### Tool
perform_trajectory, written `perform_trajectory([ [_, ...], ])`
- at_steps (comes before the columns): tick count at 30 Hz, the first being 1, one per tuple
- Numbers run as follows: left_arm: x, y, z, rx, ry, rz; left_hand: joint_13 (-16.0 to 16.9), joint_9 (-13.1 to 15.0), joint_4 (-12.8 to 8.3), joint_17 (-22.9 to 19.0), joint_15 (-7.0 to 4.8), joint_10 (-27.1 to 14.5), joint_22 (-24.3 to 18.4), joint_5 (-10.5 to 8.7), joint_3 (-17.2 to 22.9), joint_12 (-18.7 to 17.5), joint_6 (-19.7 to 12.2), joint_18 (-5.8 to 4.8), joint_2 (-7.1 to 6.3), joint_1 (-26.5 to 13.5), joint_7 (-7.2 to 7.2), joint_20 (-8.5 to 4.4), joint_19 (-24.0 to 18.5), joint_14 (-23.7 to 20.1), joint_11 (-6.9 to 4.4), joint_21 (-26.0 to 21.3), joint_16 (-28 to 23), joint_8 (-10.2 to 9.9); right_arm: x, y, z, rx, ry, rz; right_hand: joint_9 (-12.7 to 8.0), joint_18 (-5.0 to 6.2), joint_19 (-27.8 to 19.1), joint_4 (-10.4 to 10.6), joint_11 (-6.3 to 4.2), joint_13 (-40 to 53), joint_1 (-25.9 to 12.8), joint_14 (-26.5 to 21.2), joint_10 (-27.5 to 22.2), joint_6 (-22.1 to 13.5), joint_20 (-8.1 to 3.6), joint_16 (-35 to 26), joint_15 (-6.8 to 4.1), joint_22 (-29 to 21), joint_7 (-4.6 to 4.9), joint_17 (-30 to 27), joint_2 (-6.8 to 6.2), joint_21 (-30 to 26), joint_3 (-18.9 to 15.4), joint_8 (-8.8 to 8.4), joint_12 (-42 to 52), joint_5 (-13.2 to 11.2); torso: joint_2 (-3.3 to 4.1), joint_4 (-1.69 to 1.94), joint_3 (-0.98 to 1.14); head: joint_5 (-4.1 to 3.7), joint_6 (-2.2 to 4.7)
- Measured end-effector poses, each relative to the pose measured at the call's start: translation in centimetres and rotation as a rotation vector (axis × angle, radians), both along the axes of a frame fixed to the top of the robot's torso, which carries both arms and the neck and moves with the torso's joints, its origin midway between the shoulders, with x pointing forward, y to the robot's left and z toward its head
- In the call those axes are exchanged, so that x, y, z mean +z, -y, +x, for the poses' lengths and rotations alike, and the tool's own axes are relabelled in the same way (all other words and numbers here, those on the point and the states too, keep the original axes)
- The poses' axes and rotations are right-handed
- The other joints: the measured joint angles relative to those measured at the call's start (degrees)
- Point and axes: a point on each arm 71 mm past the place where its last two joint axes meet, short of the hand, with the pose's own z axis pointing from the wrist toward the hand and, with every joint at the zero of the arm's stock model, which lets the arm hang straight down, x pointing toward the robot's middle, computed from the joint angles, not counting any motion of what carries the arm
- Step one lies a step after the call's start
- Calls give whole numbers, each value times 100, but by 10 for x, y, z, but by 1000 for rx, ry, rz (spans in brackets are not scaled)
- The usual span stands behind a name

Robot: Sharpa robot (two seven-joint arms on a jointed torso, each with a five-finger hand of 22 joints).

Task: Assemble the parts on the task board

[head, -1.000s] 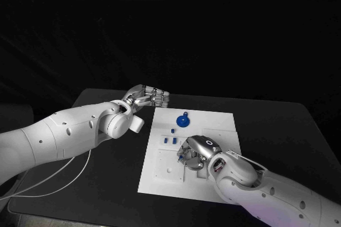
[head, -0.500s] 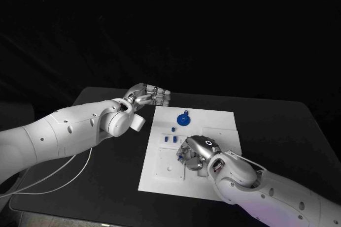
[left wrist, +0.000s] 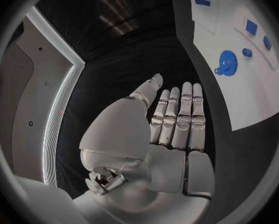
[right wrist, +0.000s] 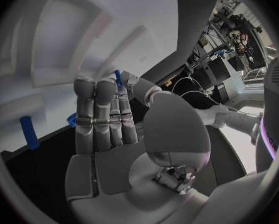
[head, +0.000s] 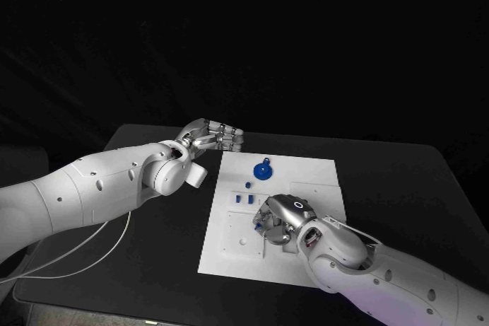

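The white task board (head: pixel 306 174) lies in the middle of the black table. A blue gear-like disc (head: pixel 263 172) (left wrist: pixel 227 62) sits near its far edge, with two small blue parts (head: pixel 242 198) just nearer. My right hand (head: pixel 279 217) hovers low over the board's middle. In the right wrist view its thumb and a fingertip pinch a thin blue part (right wrist: pixel 118 78). My left hand (head: pixel 212 138) (left wrist: pixel 174 122) hangs beyond the board's far left corner, fingers straight and holding nothing.
More blue parts (right wrist: pixel 29 132) (left wrist: pixel 251 27) lie on the board around the right hand. Bare black table (head: pixel 408 184) stretches to the right of the board. A white cable (head: pixel 82 259) trails over the table's left front.
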Motion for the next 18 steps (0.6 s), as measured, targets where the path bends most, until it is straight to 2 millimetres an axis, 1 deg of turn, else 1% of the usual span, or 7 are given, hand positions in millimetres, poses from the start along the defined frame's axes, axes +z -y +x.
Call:
perform_trajectory([
  [13,0,1,0,-3,-3,0,0,0,0,0,0,0,-7,0,0,0,0,0,0,0,0,9,9,0,0,0,0,0,-2,-5,-2,7,6,-21,-5,2,0,-16,1,-1,-13,1,-1,-1,0,0,1,4,-1,-1,-14,-66,16,-12,0,-23,2,1,-3,-8,-6],
  [14,0,1,0,-3,-3,0,0,0,0,0,0,0,-8,0,0,0,0,0,0,0,0,9,9,0,0,0,0,0,-2,-5,-2,8,6,-22,-7,2,0,-15,14,-1,-13,1,-14,-20,0,0,1,4,4,-1,-13,-78,15,-12,0,-23,2,1,-3,-9,-6],
  [15,0,2,0,-4,-3,0,0,0,0,0,0,0,-7,0,0,0,0,0,0,0,0,9,9,0,0,0,0,0,-3,-6,-3,8,5,-25,-9,2,0,21,24,-1,-14,-6,-66,-52,0,0,6,4,31,-1,-13,-102,-22,-12,0,8,2,2,-3,-9,-6],
  [17,0,2,0,-4,-4,-1,0,0,0,0,0,0,-23,0,0,0,0,0,5,5,0,9,9,0,0,3,0,0,-4,-6,-3,8,2,-32,-19,2,0,114,46,-1,-15,-9,-127,-105,0,0,9,4,63,-1,-12,-138,-114,-14,0,186,2,3,-3,-12,-6],
  [18,0,2,0,-4,-5,-1,0,0,0,0,0,0,-39,0,0,0,0,0,23,23,0,9,9,0,0,23,0,0,-4,-7,-3,9,1,-34,-20,2,0,145,62,-1,-17,-9,-152,-129,0,0,9,3,55,-1,-13,-160,-145,-15,0,221,2,3,-3,-12,-6],
])
